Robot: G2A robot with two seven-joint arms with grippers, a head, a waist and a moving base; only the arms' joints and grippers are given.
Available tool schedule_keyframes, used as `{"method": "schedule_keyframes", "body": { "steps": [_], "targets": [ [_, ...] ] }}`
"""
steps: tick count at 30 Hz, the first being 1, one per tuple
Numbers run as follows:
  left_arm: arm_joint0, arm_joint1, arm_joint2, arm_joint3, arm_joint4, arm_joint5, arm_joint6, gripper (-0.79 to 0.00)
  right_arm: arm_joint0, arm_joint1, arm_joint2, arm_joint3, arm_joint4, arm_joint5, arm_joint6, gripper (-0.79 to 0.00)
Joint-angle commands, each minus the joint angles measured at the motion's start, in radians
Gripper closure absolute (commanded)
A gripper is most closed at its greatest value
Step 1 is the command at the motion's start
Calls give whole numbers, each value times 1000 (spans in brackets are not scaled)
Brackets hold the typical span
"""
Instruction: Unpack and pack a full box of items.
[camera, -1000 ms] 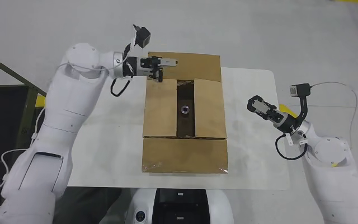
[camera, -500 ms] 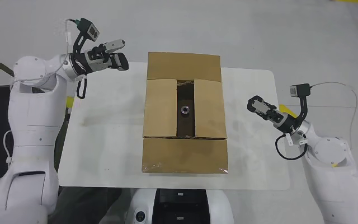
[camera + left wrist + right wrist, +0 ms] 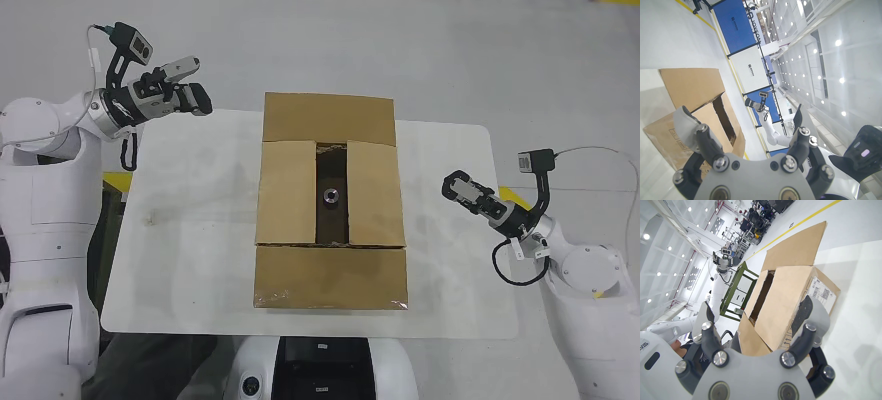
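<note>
one box (image 3: pixel 292 205) on white table (image 3: pixel 190 262), pale floor (image 3: pixel 500 60)

table (image 3: pixel 190 230): white top, rounded corners
box (image 3: pixel 285 195): brown cardboard, sits right on the table, roughly midway between the left and right edges
far end: the box's flap pokes out past the table's far edge
near end: stops just short of the near edge
top: two flaps folded in, dark gap between them
</note>
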Motion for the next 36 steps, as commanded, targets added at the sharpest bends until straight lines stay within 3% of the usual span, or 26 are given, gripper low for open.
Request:
{"method": "schedule_keyframes", "body": {
  "steps": [1,11,15,22,25,29,36],
  "targets": [
    [0,0,0,0,0,0,0,-785,0,0,0,0,0,0,0,-785],
    [0,0,0,0,0,0,0,-785,0,0,0,0,0,0,0,-785],
    [19,-2,31,-9,60,18,71,-785,0,0,0,0,0,0,0,-785],
    [-45,-24,139,58,149,-49,226,-785,0,0,0,0,0,0,0,-785],
    [-79,-41,199,122,220,-164,345,-785,0,0,0,0,0,0,0,-785],
    [-152,-73,298,248,294,-218,468,-785,0,0,0,0,0,0,0,-785],
    [-262,-120,403,436,304,-280,488,-785,0,0,0,0,0,0,0,-785]
  ]
}}
